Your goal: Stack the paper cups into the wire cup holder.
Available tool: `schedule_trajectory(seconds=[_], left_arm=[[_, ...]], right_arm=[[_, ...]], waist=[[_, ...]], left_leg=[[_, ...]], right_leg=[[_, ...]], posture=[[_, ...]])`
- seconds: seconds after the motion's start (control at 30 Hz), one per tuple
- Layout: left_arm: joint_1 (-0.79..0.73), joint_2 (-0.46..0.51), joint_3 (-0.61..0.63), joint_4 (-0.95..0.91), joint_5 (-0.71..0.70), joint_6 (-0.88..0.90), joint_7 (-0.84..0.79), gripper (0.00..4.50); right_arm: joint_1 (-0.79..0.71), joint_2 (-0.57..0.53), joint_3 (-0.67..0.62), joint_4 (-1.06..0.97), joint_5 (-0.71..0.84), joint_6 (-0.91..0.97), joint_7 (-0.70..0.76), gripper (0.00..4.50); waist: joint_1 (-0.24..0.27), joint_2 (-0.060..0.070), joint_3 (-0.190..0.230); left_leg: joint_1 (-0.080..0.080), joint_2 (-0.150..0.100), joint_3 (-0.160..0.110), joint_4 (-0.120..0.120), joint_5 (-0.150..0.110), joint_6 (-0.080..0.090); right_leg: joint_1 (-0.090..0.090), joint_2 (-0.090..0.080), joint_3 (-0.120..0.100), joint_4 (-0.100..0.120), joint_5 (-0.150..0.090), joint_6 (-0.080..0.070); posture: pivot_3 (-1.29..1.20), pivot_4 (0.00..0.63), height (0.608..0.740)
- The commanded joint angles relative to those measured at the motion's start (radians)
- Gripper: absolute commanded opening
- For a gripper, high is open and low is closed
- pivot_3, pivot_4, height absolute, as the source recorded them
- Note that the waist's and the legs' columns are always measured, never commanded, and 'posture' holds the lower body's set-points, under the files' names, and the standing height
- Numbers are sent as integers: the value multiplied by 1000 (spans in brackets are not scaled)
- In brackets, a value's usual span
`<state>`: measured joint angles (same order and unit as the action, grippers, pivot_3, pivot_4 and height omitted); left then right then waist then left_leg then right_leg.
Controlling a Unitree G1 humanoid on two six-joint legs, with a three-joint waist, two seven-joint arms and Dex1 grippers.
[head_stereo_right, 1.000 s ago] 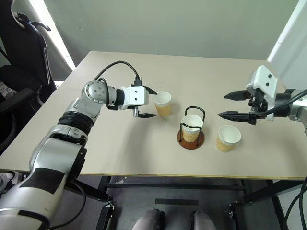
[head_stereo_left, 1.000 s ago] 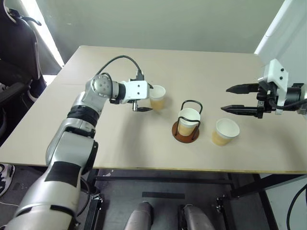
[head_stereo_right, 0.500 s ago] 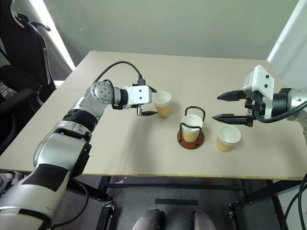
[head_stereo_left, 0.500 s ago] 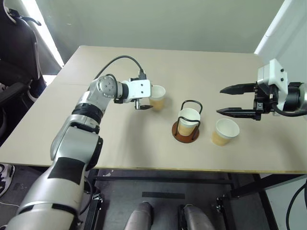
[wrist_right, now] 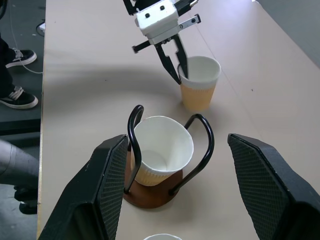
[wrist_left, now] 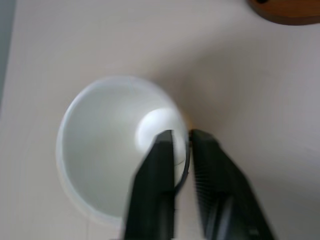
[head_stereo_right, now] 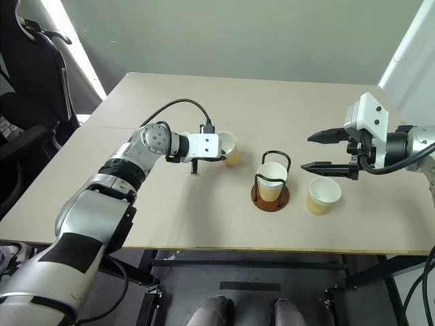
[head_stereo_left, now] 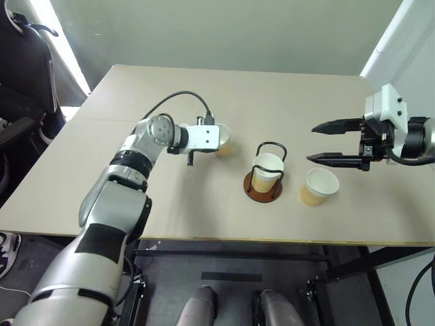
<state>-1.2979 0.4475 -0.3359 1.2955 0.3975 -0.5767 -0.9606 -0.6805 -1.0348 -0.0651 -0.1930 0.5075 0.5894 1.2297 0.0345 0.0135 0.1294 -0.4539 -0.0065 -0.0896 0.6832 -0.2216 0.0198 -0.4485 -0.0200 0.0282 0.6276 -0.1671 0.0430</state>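
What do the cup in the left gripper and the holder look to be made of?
The cup pinched by the left gripper looks like thin paper: matte tan outside, white inside, rolled rim. The holder seems to be glossy black wire, judging by its thin bent loops, on a reddish-brown disc base, probably wood or plastic; its smooth surface leaves that open.

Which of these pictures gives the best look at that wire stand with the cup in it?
The right wrist view: the wire cup holder sits close, showing both black loops, the brown base and a tilted paper cup inside. The two head views show it smaller, from above. The left wrist view catches an edge of its base.
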Motion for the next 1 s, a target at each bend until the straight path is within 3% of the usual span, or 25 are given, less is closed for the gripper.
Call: schedule_trajectory(seconds=[0.03, 0.2, 0.5, 0.83, 1.0], left_arm=[[-11, 3, 8, -9, -10, -21, -34, 35], [-25, 5, 37, -22, -47, -22, -106, 35], [-160, -42, 176, -88, -238, 54, -293, 35], [-248, -123, 277, -265, -443, 281, -472, 35], [-238, -148, 285, -411, -537, 476, -546, 35]], right_arm=[[-3, -24, -40, -12, 8, -7, 5, 3201], [3, -30, -39, -10, 10, -10, 9, 3201], [34, -79, -13, 14, -36, -43, 54, 3201], [75, -113, -25, -9, -37, -33, 71, 3201], [90, -117, -36, -61, -7, 27, 52, 3201]], waist=[[0, 0, 0], [0, 0, 0], [9, 0, 0], [3, 0, 0], [3, 0, 0]], left_leg=[[0, 0, 0, 0, 0, 0], [0, 0, 0, 0, 0, 0], [-1, 0, 0, 1, 0, 1], [0, 1, 9, 1, -2, 3], [-1, 2, 10, 4, -3, 5]], right_leg=[[0, 0, 0, 0, 0, 0], [0, 0, 0, 0, 0, 0], [0, 0, 0, 0, 0, 1], [0, 0, 4, 0, -1, 4], [0, 0, 5, 0, -1, 5]], posture=[[0, 150, 740], [0, 150, 740], [0, 150, 740], [0, 150, 740], [0, 150, 740]])
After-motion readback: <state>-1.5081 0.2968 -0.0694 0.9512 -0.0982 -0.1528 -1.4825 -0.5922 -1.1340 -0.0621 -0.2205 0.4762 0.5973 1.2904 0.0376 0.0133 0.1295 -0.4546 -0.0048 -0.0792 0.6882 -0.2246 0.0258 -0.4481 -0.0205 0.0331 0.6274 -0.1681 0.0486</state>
